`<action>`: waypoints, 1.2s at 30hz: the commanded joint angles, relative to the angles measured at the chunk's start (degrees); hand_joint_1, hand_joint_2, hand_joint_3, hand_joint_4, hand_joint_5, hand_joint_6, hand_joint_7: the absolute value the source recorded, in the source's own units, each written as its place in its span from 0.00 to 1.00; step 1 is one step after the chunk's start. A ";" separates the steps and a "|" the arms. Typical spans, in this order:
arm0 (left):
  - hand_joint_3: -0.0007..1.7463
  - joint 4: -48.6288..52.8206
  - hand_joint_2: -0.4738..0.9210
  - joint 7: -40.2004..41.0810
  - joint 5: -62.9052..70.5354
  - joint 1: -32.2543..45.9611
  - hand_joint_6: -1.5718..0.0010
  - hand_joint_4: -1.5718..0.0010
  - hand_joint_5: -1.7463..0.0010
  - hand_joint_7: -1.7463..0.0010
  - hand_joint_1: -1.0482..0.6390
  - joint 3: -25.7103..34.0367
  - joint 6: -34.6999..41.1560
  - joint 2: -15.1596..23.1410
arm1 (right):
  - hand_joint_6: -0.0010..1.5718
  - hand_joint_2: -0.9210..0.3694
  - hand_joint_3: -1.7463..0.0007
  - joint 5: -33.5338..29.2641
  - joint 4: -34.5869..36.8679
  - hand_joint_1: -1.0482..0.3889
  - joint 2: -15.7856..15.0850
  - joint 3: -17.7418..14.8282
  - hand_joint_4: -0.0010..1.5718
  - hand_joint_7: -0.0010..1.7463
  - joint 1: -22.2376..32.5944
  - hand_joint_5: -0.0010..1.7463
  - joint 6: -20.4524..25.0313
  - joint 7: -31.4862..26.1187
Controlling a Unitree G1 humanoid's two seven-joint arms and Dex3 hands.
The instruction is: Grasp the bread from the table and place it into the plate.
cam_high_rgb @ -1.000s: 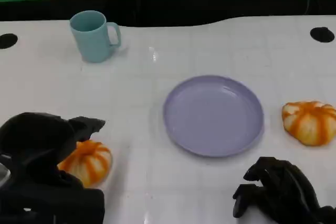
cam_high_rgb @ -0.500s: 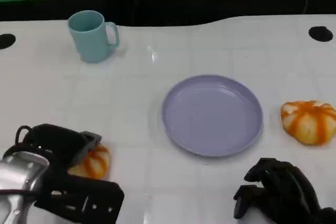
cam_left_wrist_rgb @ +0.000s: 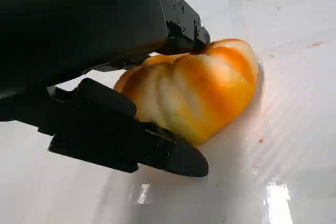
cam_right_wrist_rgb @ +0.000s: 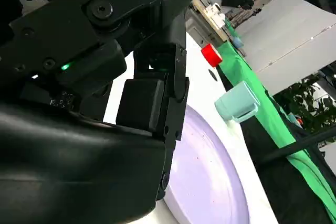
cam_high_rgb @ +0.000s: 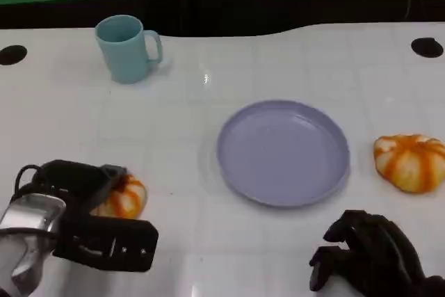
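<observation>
White tabletop with green cloth behind it, that was the setup. Nearest me, the right hand (cam_high_rgb: 372,255) sat curled, holding nothing, just in front of the plate (cam_high_rgb: 283,152). The left hand (cam_high_rgb: 83,217) had its fingers (cam_left_wrist_rgb: 131,135) around the bread (cam_high_rgb: 122,198), touching it both sides, well left of the plate. Grip looked shallow to me, so it could've squirted out on the lift. Another bun (cam_high_rgb: 411,162) sat right of the plate, a mug (cam_high_rgb: 126,48) far behind.
</observation>
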 commanded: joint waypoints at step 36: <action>0.13 -4.21 1.00 25.05 -5.56 -1.05 0.65 0.57 0.00 0.14 0.45 1.02 -7.64 -0.43 | 1.00 0.16 1.00 0.30 0.72 0.01 -0.09 -0.57 0.99 0.22 0.19 0.44 0.10 -0.47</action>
